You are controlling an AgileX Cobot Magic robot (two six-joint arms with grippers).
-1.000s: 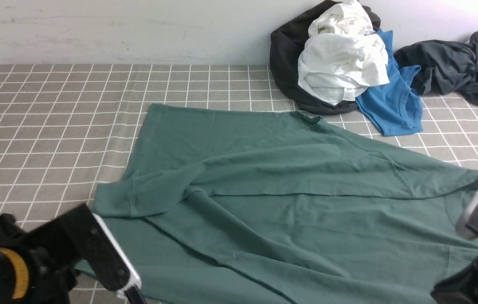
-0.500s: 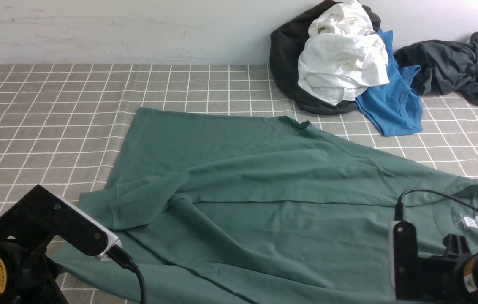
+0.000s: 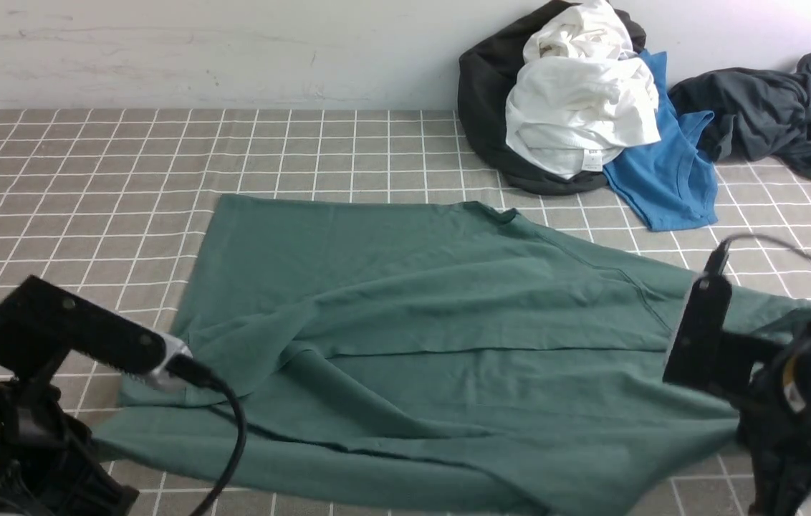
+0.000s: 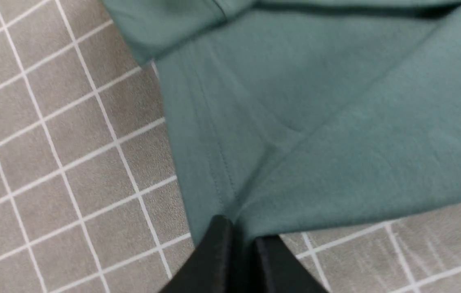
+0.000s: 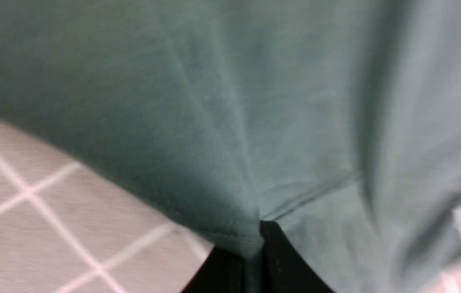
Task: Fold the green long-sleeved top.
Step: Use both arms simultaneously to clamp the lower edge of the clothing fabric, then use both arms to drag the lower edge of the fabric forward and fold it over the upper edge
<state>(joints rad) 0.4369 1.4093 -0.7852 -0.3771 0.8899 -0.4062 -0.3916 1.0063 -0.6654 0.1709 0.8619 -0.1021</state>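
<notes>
checking grippers: what is the state of each?

left gripper [image 4: 238, 230]: closed, pinching the green top [image 3: 434, 287] at 8 o'clock in the front view. right gripper [image 5: 253, 234]: closed, pinching the same fabric at 4 o'clock.

and the top's position?

spread across the centre of the gridded cloth [image 3: 90, 179], near edge sagging toward 6 o'clock. blue garment [image 3: 670, 179]: 2 o'clock.

Past the green top [image 3: 448, 287], my front view cuts off its near edge — and the neck label is hidden from me. Beside the top, the right arm [image 3: 799, 387] blurs — its fingertips pinching the fabric.
</notes>
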